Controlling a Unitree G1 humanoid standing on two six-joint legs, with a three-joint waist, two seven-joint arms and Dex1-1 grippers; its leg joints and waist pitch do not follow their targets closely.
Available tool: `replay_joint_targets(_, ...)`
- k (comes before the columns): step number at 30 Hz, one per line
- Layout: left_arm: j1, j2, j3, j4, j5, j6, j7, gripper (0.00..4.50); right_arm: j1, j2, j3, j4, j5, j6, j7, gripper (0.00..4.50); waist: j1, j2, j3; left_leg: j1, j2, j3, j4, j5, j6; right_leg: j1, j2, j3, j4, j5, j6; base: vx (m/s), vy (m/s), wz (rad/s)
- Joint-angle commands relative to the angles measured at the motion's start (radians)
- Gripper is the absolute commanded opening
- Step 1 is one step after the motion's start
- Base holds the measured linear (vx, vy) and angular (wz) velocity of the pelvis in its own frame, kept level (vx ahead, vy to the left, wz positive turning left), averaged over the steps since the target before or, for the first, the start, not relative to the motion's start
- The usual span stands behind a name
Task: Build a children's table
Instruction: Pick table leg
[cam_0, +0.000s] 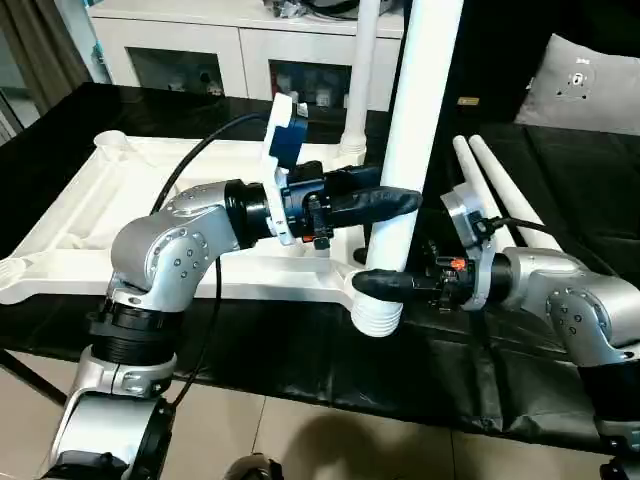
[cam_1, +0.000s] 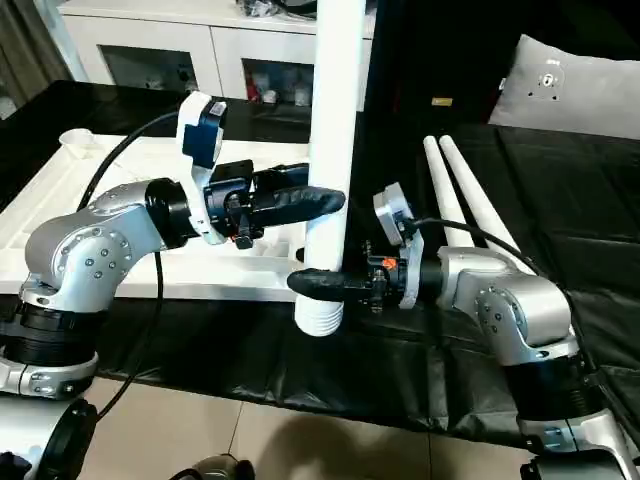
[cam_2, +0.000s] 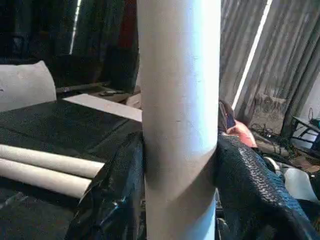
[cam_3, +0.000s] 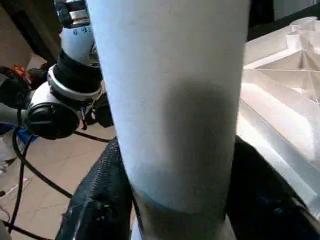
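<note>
Four legs total by my count: one upright leg (cam_0: 415, 150) clamped in both my grippers at the tabletop's (cam_0: 110, 215) near corner socket (cam_0: 376, 315), left gripper (cam_0: 385, 203) up higher, right gripper (cam_0: 385, 284) lower down. Another leg (cam_0: 357, 90) stands behind. Two spare legs (cam_0: 500, 190) lie side by side on the black bench (cam_0: 300, 350).

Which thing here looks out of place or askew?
The upright leg held by the left gripper and right gripper: its threaded end hangs just off the table top's near corner socket rather than seated in it. Two spare legs lie neatly alongside.
</note>
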Motion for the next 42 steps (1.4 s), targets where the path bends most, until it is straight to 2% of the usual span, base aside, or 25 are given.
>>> replay_joint_targets(1, -0.017, 0.007, 0.0, -0.006, 0.006, -0.019, -0.008, 1.82, -0.007, 0.001, 0.005, -0.006, -0.007, 0.008, -0.005, 2.04, 0.003, -0.013, -0.079, 0.027, 0.048, -0.017, -0.058, -0.145, 0.026, 0.044, -0.077, 0.039, -0.075, -0.15, -0.217, 0.0, 0.0, 0.0)
replay_joint_targets(6, -0.012, 0.009, -0.006, -0.004, 0.02, -0.027, 0.0, 1.82, -0.002, 0.007, 0.01, -0.007, -0.015, 0.005, -0.01, 1.96, 0.003, -0.012, -0.08, 0.027, 0.048, -0.017, -0.057, -0.144, 0.024, 0.045, -0.078, 0.039, -0.074, -0.145, -0.218, 0.0, 0.0, 0.0)
replay_joint_targets(9, -0.001, 0.01, 0.001, -0.009, -0.004, 0.009, 0.006, 1.82, 0.006, 0.015, 0.013, -0.008, -0.031, -0.008, -0.035, 1.95, 0.004, -0.01, -0.081, 0.027, 0.047, -0.017, -0.057, -0.138, 0.025, 0.044, -0.078, 0.039, -0.071, -0.131, -0.223, 0.0, 0.0, 0.0)
replay_joint_targets(10, 0.004, 0.009, 0.002, -0.009, 0.004, 0.0, 0.012, 2.17, 0.008, 0.019, 0.013, -0.008, -0.036, -0.013, -0.043, 1.95, 0.004, -0.009, -0.081, 0.026, 0.047, -0.017, -0.056, -0.138, 0.025, 0.044, -0.077, 0.039, -0.072, -0.129, -0.224, 0.0, 0.0, 0.0)
replay_joint_targets(12, 0.019, 0.013, -0.003, -0.011, 0.029, -0.024, 0.026, 2.52, 0.014, 0.032, 0.008, -0.009, -0.044, -0.025, -0.068, 1.95, 0.003, -0.008, -0.081, 0.026, 0.047, -0.018, -0.057, -0.147, 0.021, 0.043, -0.078, 0.039, -0.074, -0.136, -0.22, 0.0, 0.0, 0.0)
replay_joint_targets(17, 0.051, 0.011, 0.0, -0.031, 0.047, -0.042, 0.053, 2.89, 0.02, 0.063, 0.003, -0.014, -0.066, -0.032, -0.133, 1.93, 0.001, -0.006, -0.082, 0.027, 0.048, -0.019, -0.059, -0.151, 0.011, 0.044, -0.077, 0.039, -0.072, -0.125, -0.218, 0.0, 0.0, 0.0)
replay_joint_targets(20, 0.084, -0.004, 0.012, -0.067, 0.052, -0.052, 0.102, 2.92, 0.033, 0.109, -0.007, -0.023, -0.083, -0.052, -0.207, 1.93, 0.0, -0.005, -0.08, 0.028, 0.05, -0.019, -0.061, -0.163, 0.003, 0.042, -0.078, 0.04, -0.072, -0.131, -0.219, 0.0, 0.0, 0.0)
replay_joint_targets(22, 0.091, -0.017, 0.002, -0.067, 0.103, -0.091, 0.155, 2.92, 0.037, 0.135, -0.011, -0.024, -0.106, -0.092, -0.244, 1.93, 0.0, -0.003, -0.081, 0.03, 0.05, -0.019, -0.061, -0.173, -0.001, 0.041, -0.078, 0.04, -0.074, -0.141, -0.213, 0.0, 0.0, 0.0)
replay_joint_targets(23, 0.102, -0.031, -0.022, -0.069, 0.172, -0.143, 0.213, 2.92, 0.04, 0.175, -0.019, -0.016, -0.145, -0.146, -0.307, 1.93, -0.001, -0.003, -0.079, 0.029, 0.051, -0.02, -0.063, -0.18, -0.007, 0.04, -0.079, 0.041, -0.076, -0.151, -0.205, 0.0, 0.0, 0.0)
replay_joint_targets(25, 0.113, -0.045, -0.034, -0.075, 0.204, -0.163, 0.251, 2.92, 0.039, 0.208, -0.026, -0.008, -0.181, -0.185, -0.374, 1.93, -0.003, -0.006, -0.078, 0.029, 0.051, -0.021, -0.066, -0.19, -0.017, 0.039, -0.079, 0.041, -0.078, -0.169, -0.188, 0.0, 0.0, 0.0)
replay_joint_targets(29, 0.129, -0.13, -0.03, -0.072, 0.265, -0.213, 0.407, 3.16, 0.021, 0.257, -0.023, 0.029, -0.22, -0.194, -0.472, 1.93, -0.005, -0.001, -0.078, 0.028, 0.05, -0.022, -0.067, -0.199, -0.03, 0.04, -0.077, 0.042, -0.08, -0.166, -0.182, 0.0, 0.0, 0.0)
replay_joint_targets(30, 0.132, -0.136, -0.031, -0.073, 0.272, -0.22, 0.424, 2.6, 0.021, 0.263, -0.024, 0.03, -0.223, -0.194, -0.483, 1.93, -0.005, -0.004, -0.079, 0.028, 0.049, -0.022, -0.066, -0.194, -0.026, 0.042, -0.078, 0.042, -0.079, -0.153, -0.179, 0.0, 0.0, 0.0)
replay_joint_targets(32, 0.135, -0.152, -0.039, -0.067, 0.302, -0.239, 0.468, 2.46, 0.017, 0.278, -0.024, 0.043, -0.244, -0.212, -0.516, 1.93, -0.005, -0.004, -0.08, 0.025, 0.049, -0.023, -0.067, -0.187, -0.021, 0.043, -0.076, 0.042, -0.078, -0.144, -0.174, 0.0, 0.0, 0.0)
replay_joint_targets(36, 0.135, -0.192, -0.039, -0.047, 0.348, -0.291, 0.533, 2.46, 0.018, 0.308, -0.025, 0.058, -0.265, -0.255, -0.544, 1.93, -0.006, -0.004, -0.081, 0.024, 0.048, -0.022, -0.065, -0.179, -0.015, 0.043, -0.077, 0.042, -0.078, -0.126, -0.168, 0.0, 0.0, 0.0)
replay_joint_targets(42, 0.14, -0.197, -0.057, -0.048, 0.364, -0.301, 0.531, 2.46, 0.016, 0.311, -0.018, 0.069, -0.281, -0.27, -0.554, 1.93, -0.007, -0.001, -0.078, 0.027, 0.049, -0.022, -0.067, -0.202, -0.014, 0.04, -0.077, 0.042, -0.081, -0.146, -0.168, 0.0, 0.0, 0.0)
